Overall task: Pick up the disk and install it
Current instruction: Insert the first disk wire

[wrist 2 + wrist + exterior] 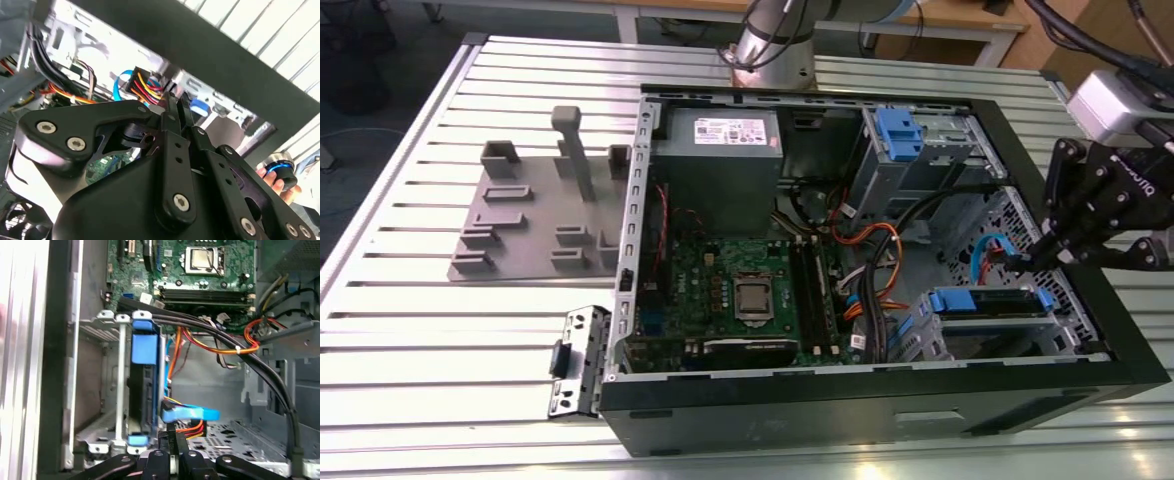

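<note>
Disk [987, 302]: we see it seated in the drive cage, lower right of the exterior view.
Gripper [1047, 255]: fingers closed on a connector, near the cables.
Advice: we would press squarely, avoiding cable snags.

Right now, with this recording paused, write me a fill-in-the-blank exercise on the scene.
The flat hard drive in a blue plastic carrier sits inside the ___ computer case.
The grey plastic fixture lies at the exterior view's ___ of that case.
The gripper hangs above the case on the exterior view's ___ side.
Missing words: black, left, right.
</note>
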You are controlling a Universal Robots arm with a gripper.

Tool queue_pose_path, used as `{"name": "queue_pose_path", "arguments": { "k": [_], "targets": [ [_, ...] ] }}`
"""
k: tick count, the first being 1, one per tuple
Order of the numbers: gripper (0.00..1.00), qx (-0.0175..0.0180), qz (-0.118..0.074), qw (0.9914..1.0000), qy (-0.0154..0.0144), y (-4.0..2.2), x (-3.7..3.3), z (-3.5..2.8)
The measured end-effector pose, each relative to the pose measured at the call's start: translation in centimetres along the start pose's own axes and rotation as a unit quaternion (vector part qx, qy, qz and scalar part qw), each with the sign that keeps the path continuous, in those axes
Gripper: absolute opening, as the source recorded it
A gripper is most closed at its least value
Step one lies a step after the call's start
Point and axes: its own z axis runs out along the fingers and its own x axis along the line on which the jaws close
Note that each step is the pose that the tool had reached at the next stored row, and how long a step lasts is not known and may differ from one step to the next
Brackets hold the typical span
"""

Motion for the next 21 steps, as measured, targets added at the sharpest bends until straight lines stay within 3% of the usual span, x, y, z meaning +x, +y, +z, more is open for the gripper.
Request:
{"name": "queue_pose_path", "arguments": {
  "k": [6,11,14,18,21],
  "targets": [
    [0.16,0.0000,0.000,1.00000,-0.0011,0.77,0.71,0.30],
    [0.16,0.0001,0.000,1.00000,-0.0024,1.00,1.98,0.49],
    [0.16,0.0002,0.000,0.99999,-0.0044,1.01,2.02,0.62],
    [0.16,0.0004,0.000,0.99995,-0.0097,1.01,2.02,0.77],
    [0.16,0.0004,-0.001,0.99993,-0.0115,1.01,2.02,0.91]
  ]
}}
